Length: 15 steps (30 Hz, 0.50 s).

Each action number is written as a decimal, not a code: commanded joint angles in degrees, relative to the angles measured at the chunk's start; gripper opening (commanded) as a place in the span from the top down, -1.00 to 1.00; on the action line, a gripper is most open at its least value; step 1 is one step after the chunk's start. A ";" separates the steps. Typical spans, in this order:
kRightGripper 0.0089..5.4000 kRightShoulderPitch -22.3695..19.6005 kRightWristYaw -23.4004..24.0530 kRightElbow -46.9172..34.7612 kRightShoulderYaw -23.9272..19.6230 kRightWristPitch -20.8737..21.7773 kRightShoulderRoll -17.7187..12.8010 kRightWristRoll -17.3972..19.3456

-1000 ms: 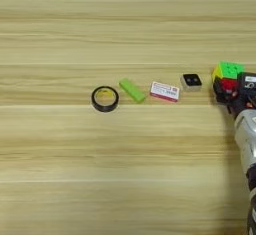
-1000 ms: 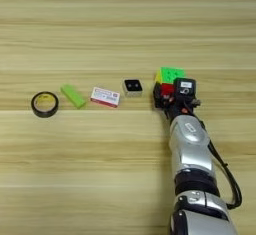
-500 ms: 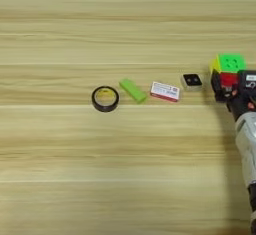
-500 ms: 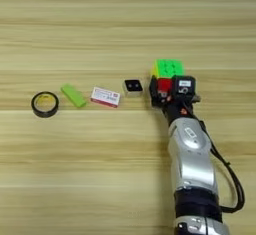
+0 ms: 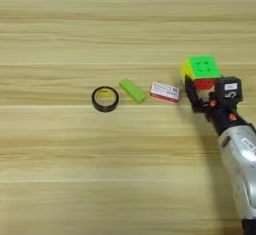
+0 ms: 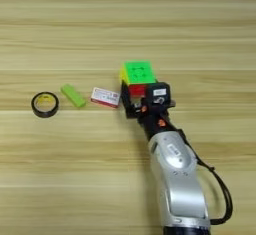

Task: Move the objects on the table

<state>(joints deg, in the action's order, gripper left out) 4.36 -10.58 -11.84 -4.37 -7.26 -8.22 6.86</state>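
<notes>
On the table [image 5: 75, 179], a black tape ring [image 5: 105, 99], a lime green bar [image 5: 132, 90] and a red-and-white flat card box [image 5: 165, 91] lie in a row. Just right of the card box is the puzzle cube [image 6: 137, 73], green on top, with red and yellow sides. My right gripper [image 6: 137, 92] is shut on the cube from the near side. One black finger [image 5: 190, 90] runs down the cube's left side, close to the card box. The silver forearm [image 6: 175, 179] comes in from the bottom right.
A black cable [image 6: 222, 199] loops beside the forearm at the lower right. Bare wood lies behind the row of objects and across the whole near left of the table.
My gripper has carried the puzzle cube to the left, up next to the card box. The small black block that lay there is now hidden. The other items have not moved.
</notes>
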 commanded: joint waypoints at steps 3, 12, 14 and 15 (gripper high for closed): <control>-0.23 0.24 -0.14 -3.91 3.33 0.24 2.82 0.98; -0.23 2.79 -0.62 -2.13 6.70 1.75 4.34 -0.44; -0.23 3.42 -0.53 -1.76 7.27 2.01 4.48 -0.93; -0.23 3.71 -0.47 -1.61 7.50 2.14 4.51 -1.20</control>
<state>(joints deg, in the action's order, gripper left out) 9.55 -11.49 -11.62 2.80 -7.69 -3.83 6.11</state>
